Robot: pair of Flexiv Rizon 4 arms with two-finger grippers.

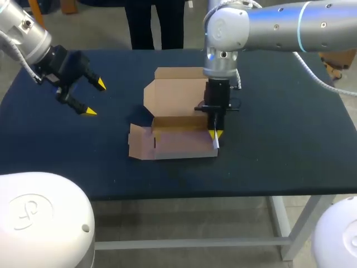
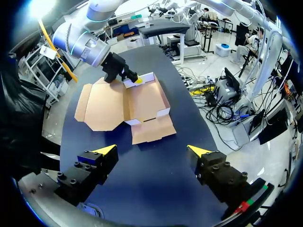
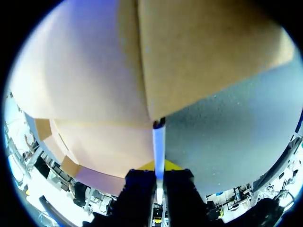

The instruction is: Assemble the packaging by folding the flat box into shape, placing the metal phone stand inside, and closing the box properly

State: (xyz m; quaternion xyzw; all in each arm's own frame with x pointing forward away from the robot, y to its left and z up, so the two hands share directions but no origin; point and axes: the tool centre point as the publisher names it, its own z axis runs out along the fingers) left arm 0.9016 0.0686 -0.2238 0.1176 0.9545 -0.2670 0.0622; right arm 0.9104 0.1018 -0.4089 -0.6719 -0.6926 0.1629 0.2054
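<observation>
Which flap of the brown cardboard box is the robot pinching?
On the dark blue table sits a half-folded brown cardboard box, its lid lying open. Look at the end where the right gripper points down at a slant: the end flap there is pinched between yellow fingertips. Unlike the splayed flaps opposite, it stands upright.

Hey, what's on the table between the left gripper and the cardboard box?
Nothing: only bare dark table lies between the open left gripper and the cardboard box. The head view shows that stretch, and so does the left wrist view.
</observation>
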